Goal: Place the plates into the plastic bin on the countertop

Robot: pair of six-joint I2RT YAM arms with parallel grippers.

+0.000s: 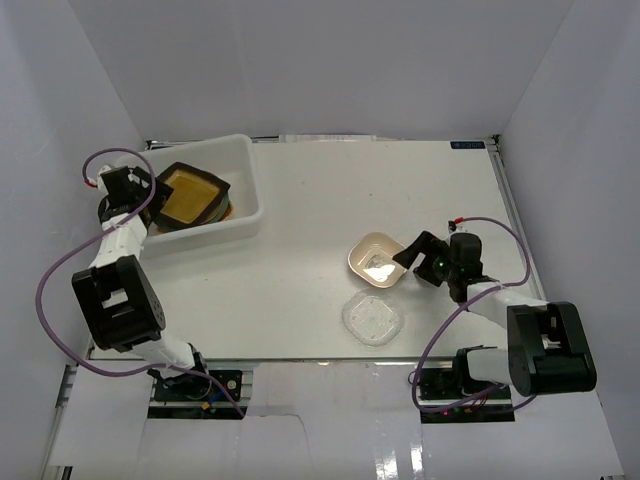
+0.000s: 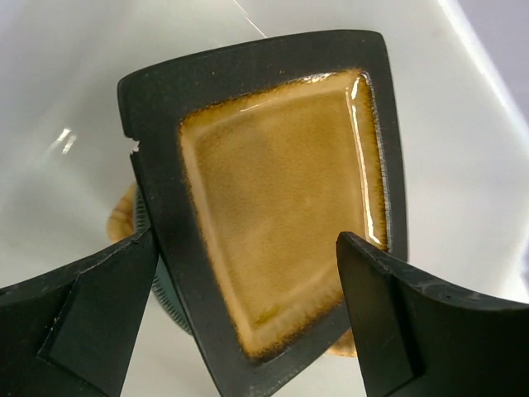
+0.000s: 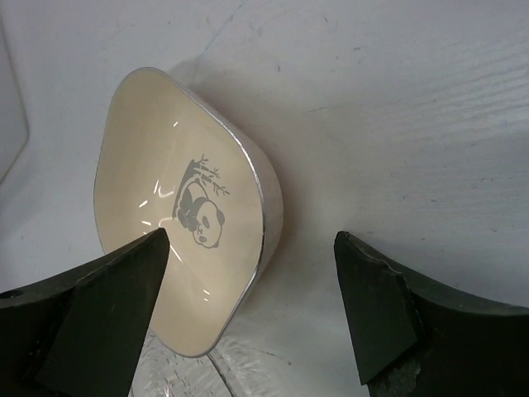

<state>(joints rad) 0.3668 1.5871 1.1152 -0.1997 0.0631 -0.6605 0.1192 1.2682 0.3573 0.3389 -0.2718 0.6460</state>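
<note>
- Two dishes lie on the tabletop [image 1: 300, 200], right of centre: a glossy cream bowl [image 1: 377, 259], squarish with rounded corners and a panda printed inside, and a clear glass plate [image 1: 373, 320] just beside it on the near side.
- Black plate [image 1: 190, 195]: square, with a matte rim and a shiny amber centre. It rests in the bin [image 1: 205, 233] at the far left.
- An orange edge [image 2: 121, 217] and a ribbed teal edge [image 2: 168, 299] peep from under it; the rest is hidden.
- Left jaws are spread wide over the black plate, gripping nothing.
- Right jaws are spread wide beside the bowl, empty.
- The tabletop is white and flat, with plain white walls around it.
</note>
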